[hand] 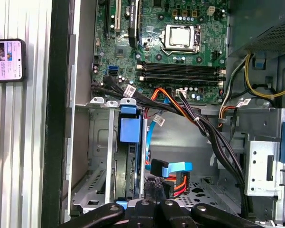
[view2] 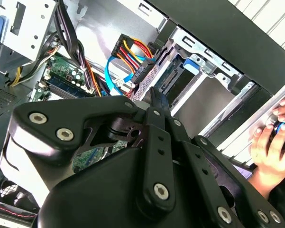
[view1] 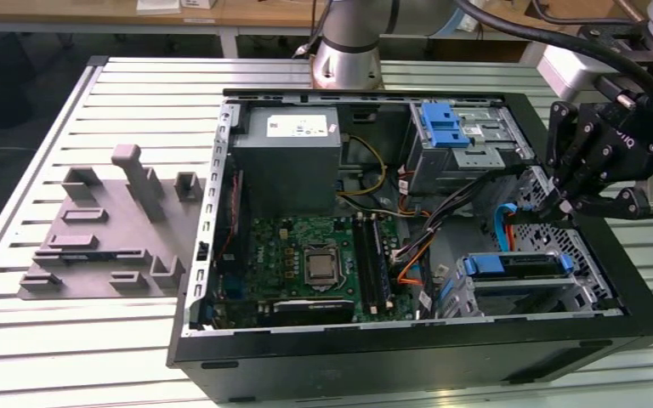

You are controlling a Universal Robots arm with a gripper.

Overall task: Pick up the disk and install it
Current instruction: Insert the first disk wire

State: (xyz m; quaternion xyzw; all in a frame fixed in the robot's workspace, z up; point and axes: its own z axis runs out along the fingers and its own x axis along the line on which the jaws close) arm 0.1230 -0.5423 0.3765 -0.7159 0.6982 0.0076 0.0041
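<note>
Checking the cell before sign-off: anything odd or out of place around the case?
Yes. A person's hand rests on the table beside the open computer case, close to the robot's hand, and a phone with its screen lit lies there too. Inside the case nothing looks askew.

Disk (view1: 513,265) mostly hidden in bay; hand (view2: 270,142) cut by edge.
</note>
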